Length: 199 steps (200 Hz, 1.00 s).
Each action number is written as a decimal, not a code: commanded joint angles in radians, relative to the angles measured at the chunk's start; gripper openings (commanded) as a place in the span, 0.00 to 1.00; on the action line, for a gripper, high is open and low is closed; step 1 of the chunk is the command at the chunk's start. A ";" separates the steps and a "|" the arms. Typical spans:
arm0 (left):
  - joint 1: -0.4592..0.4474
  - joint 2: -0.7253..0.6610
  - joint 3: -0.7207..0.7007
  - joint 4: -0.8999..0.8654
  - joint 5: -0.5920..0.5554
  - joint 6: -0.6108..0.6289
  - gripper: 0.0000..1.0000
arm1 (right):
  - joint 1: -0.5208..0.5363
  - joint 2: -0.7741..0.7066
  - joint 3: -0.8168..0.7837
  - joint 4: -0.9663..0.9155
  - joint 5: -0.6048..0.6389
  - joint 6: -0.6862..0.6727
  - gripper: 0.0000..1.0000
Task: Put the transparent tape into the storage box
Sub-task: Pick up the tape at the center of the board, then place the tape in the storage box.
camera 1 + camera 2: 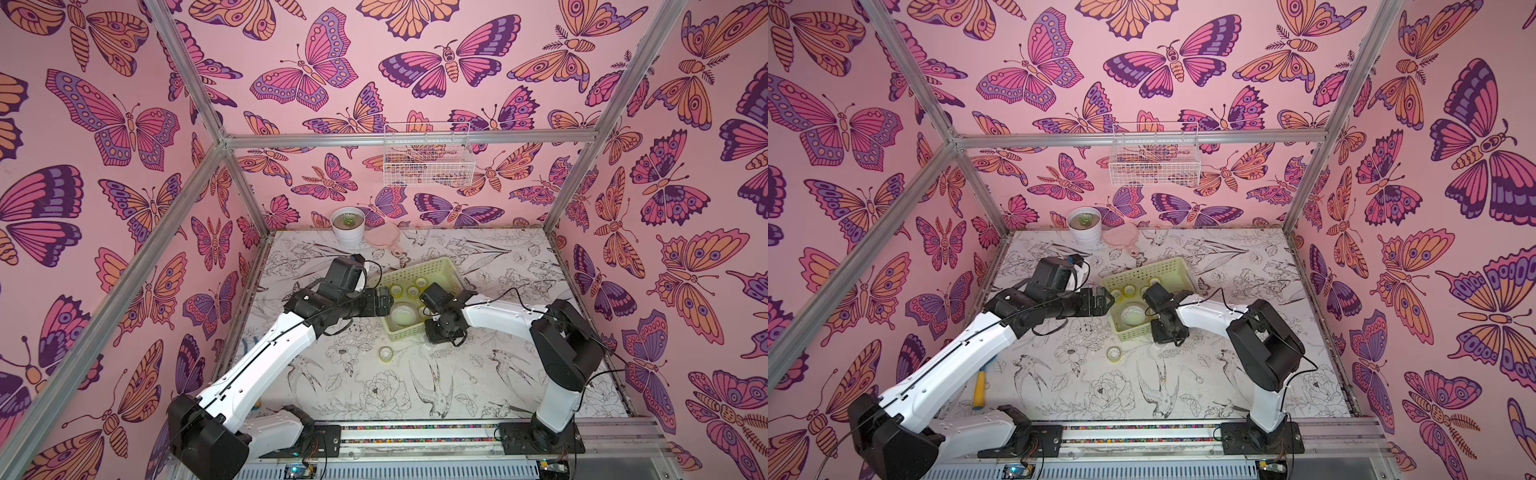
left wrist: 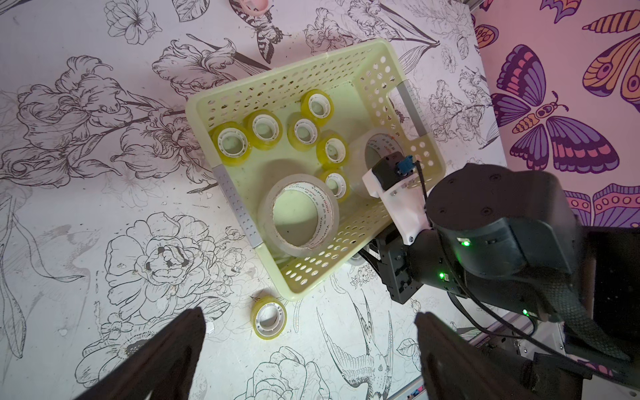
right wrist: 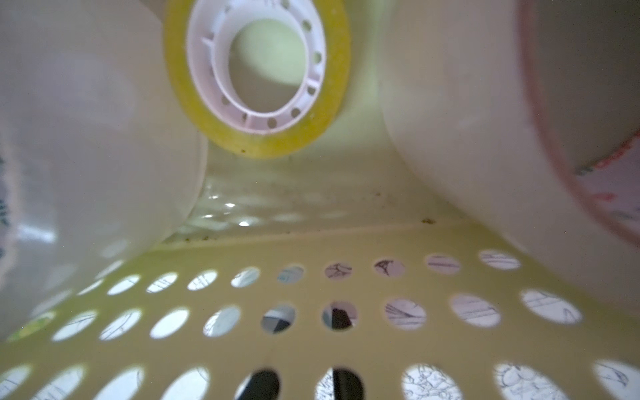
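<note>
The storage box (image 2: pixel 277 79), a pale yellow-green perforated basket, holds several small yellow-tinted tape rolls (image 2: pixel 231 142) and two wide whitish rolls (image 2: pixel 298 214). Another yellow roll (image 2: pixel 269 317) lies on the table just outside the box's near corner, showing in both top views (image 1: pixel 386 353) (image 1: pixel 1113 353). My left gripper (image 2: pixel 308 349) hangs open above that roll, holding nothing. My right gripper (image 1: pixel 434 336) is low against the outside of the box's near wall. Its dark fingers (image 3: pixel 337 317) show only through the wall's holes, close together. Whether they hold anything is hidden.
A white plant pot (image 1: pixel 348 226) and a pink flat object (image 1: pixel 382 237) stand at the table's back. A white wire basket (image 1: pixel 428 160) hangs on the back wall. A yellow-and-blue tool (image 1: pixel 980 388) lies near the left arm's base. Metal frame posts border the table.
</note>
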 commanded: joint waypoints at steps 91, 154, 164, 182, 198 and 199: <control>0.004 0.045 0.029 -0.015 0.020 0.020 1.00 | 0.005 -0.171 0.035 -0.143 0.079 -0.018 0.09; 0.004 0.133 0.069 -0.004 0.045 0.027 1.00 | -0.066 -0.235 0.193 -0.268 0.134 -0.092 0.10; 0.003 0.143 0.076 -0.004 0.054 0.026 1.00 | -0.083 -0.219 0.224 -0.267 0.135 -0.109 0.10; 0.003 0.157 0.087 -0.002 0.074 0.024 1.00 | -0.116 -0.171 0.288 -0.271 0.134 -0.140 0.10; -0.001 0.169 0.095 0.000 0.085 0.020 1.00 | -0.141 -0.123 0.343 -0.268 0.126 -0.165 0.10; -0.002 0.169 0.096 0.000 0.084 0.019 1.00 | -0.143 -0.120 0.346 -0.268 0.126 -0.166 0.10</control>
